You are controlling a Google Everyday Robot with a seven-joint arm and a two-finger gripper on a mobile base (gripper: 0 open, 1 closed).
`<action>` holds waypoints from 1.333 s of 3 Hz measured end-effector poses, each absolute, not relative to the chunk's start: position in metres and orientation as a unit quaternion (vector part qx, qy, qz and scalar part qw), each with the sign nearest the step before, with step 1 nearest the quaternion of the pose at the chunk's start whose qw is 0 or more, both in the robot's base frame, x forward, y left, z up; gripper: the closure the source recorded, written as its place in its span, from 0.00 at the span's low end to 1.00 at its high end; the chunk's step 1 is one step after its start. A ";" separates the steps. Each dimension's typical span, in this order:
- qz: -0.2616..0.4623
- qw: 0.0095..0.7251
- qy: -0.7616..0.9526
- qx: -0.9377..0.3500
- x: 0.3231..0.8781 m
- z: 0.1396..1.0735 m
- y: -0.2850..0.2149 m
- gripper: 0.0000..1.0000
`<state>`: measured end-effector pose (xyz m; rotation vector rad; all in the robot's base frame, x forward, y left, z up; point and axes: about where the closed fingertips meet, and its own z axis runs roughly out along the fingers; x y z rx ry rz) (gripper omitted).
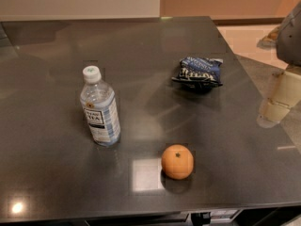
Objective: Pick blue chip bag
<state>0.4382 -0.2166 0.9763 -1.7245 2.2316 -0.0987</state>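
Hanging by the dark table's (141,41) right edge, the gripper (276,101), wide open, stands apart from the blue chip bag (200,71) at far right. Crumpled foil could slip from a shallow pinch.

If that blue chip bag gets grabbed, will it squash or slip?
It would probably crumple: the blue chip bag looks creased and puffy. It is likely light, being small foil. Its shiny skin may slip. The gripper hangs at the right edge of the table, apart from it.
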 end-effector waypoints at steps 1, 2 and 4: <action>-0.038 0.161 0.777 -0.607 0.441 0.979 -0.217 0.00; -0.048 0.176 0.770 -0.611 0.464 0.971 -0.214 0.00; -0.037 0.209 0.757 -0.618 0.539 0.926 -0.205 0.00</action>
